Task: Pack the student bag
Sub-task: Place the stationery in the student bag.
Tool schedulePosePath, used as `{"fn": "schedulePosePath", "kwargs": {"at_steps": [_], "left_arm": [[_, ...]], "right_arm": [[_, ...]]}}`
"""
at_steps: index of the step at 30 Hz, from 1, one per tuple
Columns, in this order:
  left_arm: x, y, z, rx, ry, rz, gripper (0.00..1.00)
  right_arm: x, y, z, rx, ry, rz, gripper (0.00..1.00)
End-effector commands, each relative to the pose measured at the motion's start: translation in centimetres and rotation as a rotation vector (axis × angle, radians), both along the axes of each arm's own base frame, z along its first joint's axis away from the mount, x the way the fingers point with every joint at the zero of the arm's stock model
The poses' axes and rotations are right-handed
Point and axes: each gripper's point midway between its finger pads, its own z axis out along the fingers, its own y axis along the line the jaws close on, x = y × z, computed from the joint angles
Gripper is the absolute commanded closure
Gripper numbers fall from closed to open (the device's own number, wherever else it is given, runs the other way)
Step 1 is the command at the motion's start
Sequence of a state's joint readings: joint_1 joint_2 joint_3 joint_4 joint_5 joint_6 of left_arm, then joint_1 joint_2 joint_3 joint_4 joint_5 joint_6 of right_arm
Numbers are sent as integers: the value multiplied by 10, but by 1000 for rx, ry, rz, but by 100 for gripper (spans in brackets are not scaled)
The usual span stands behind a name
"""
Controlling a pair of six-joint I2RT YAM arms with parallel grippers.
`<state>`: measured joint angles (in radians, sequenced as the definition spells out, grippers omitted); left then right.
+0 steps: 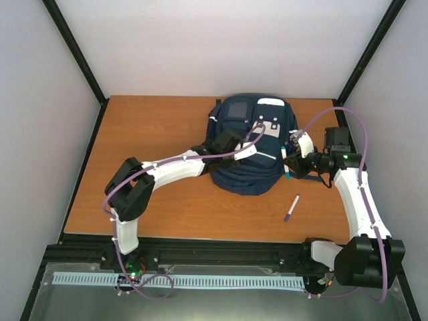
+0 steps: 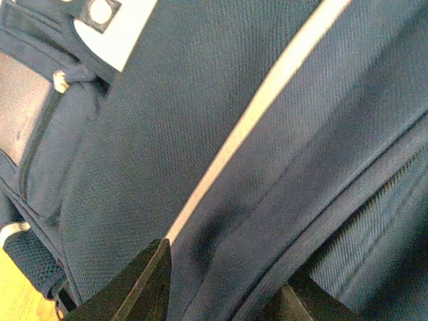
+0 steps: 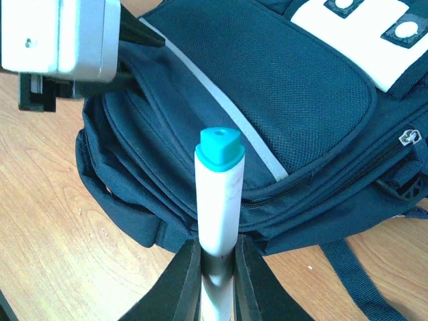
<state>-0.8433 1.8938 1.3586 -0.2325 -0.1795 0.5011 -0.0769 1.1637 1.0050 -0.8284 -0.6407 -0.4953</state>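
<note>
free: table point(image 1: 147, 134) left of student bag point(image 1: 251, 175) | blocked: bag mid-far, purple marker point(image 1: 292, 208) lying front-right of it

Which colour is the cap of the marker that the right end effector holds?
Teal; the cap of the marker shows best in the right wrist view.

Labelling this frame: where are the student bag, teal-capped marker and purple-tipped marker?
student bag point(image 1: 247, 177), top view, lower front pocket.
teal-capped marker point(image 3: 219, 200), right wrist view, white barrel.
purple-tipped marker point(image 1: 292, 208), top view, mid-barrel.
</note>
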Motion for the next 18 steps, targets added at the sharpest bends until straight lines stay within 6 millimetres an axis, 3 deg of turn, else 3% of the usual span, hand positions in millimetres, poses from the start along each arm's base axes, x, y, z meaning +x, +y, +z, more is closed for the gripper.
{"fn": "schedulePosePath", "kwargs": {"at_steps": [1,7,13,18], "left_arm": [[14,-35,42,-123,-66,-42,72],[16,-47,57,-168,-47,-57,98],[19,-53,77,-229,-31,-32,99],[17,-60,103,-299,41,3,99]], "right_arm": [[-2,2,0,7,-11,1,92],[-3,-2,6,-40,-50,11,93],[4,2,16,-88,-86,50,94],[2,27,17,-153,-121,192,94]]}}
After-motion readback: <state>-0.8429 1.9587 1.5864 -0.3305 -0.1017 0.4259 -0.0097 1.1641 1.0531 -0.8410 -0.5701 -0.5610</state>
